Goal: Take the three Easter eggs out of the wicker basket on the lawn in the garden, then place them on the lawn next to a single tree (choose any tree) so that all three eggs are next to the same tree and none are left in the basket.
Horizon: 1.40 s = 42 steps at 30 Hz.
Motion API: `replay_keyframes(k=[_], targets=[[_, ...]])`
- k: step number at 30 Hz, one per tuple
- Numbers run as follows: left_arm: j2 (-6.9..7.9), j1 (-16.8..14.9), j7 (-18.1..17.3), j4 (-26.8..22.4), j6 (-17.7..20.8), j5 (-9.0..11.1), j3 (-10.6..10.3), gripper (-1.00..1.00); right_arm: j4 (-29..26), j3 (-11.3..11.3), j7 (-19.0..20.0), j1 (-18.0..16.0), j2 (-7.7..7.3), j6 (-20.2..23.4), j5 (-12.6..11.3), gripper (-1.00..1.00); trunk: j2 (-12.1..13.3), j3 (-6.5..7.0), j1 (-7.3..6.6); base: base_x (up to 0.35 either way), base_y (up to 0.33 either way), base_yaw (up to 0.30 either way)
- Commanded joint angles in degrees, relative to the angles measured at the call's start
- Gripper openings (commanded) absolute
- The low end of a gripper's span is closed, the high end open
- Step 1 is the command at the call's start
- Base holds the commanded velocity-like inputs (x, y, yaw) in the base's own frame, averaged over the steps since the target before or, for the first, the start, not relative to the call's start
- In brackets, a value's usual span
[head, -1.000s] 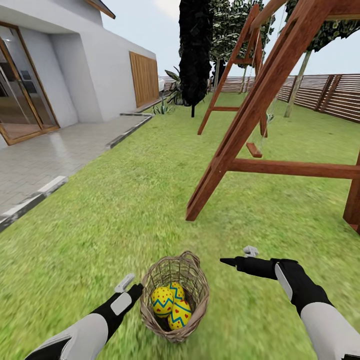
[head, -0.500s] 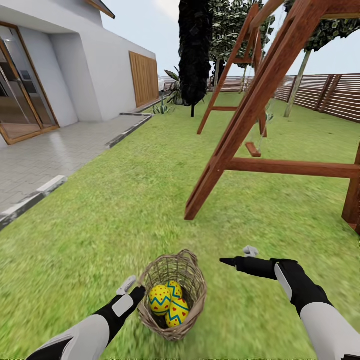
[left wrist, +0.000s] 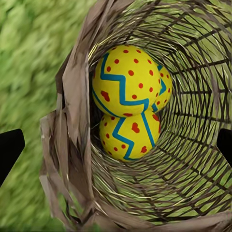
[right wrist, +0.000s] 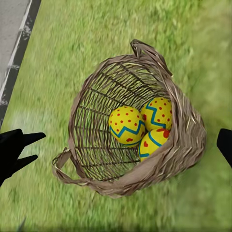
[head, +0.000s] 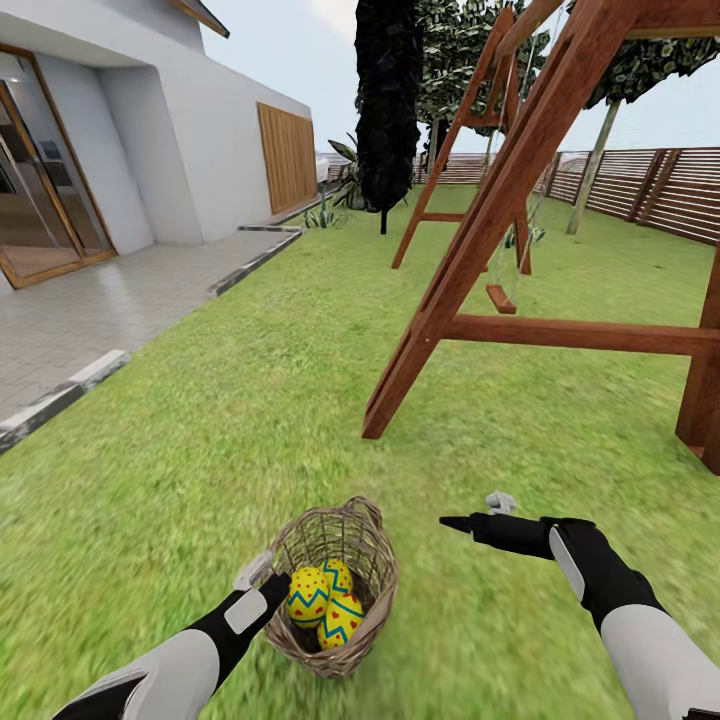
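Wicker basket (head: 335, 585) on lawn (head: 250, 400), tilted, mouth facing left gripper (head: 268, 575); rim touching or just beside it. Three Easter eggs (head: 322, 602) all inside, clustered deep. Left fingers spread, straddling rim in left wrist view; nearer arm. Right gripper (head: 478, 514) well apart, spread. Since half-second ago: basket further left in head view, swing frame (head: 470, 250) shifted too, so mostly camera motion.

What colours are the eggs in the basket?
Yellow eggs with blue zigzag bands and red dots, clearest in the left wrist view.
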Motion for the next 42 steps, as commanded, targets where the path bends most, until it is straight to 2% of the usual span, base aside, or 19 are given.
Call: replay_keyframes(k=[1, 5, 7, 9, 12, 42], targets=[[-0.04, 0.0, 0.2, -0.1, 0.1, -0.1, 0.4, 1.00, 0.0, -0.1, 0.0, 0.0, 0.00, 0.5, -0.4, 1.00, -0.4, -0.23, 0.21, 0.000, -0.002, 0.000], [-0.01, 0.0, 0.2, -0.1, 0.1, 0.6, 0.4, 1.00, 0.0, -0.1, 0.0, 0.0, 0.00, 0.5, -0.5, 1.00, -0.8, -0.41, 0.43, 0.000, 0.000, 0.000], [0.08, 0.0, 0.2, -0.1, 0.0, 2.2, 0.4, 1.00, 0.0, -0.1, 0.0, 0.0, -0.01, 0.5, -0.4, 1.00, -1.6, -0.77, 0.87, 0.000, 0.000, 0.000], [0.28, 0.0, 0.2, -0.1, 0.0, 4.8, 0.4, 1.00, 0.0, -0.1, 0.0, 0.0, -0.02, 0.5, -0.4, 1.00, -2.4, -1.12, 1.31, 0.000, 0.000, 0.000], [0.39, 0.0, 0.2, 0.0, -0.1, 6.5, 0.4, 1.00, 0.0, -0.1, 0.0, 0.0, -0.08, 0.6, -0.5, 1.00, -3.6, -1.66, 1.97, 0.000, 0.000, 0.000], [0.12, 0.1, 0.2, 0.4, -0.2, 7.1, 0.4, 1.00, 0.0, -0.1, 0.0, 0.0, -0.09, 0.6, -0.5, 1.00, -15.7, -7.05, 8.56, 0.000, 0.000, 0.000]])
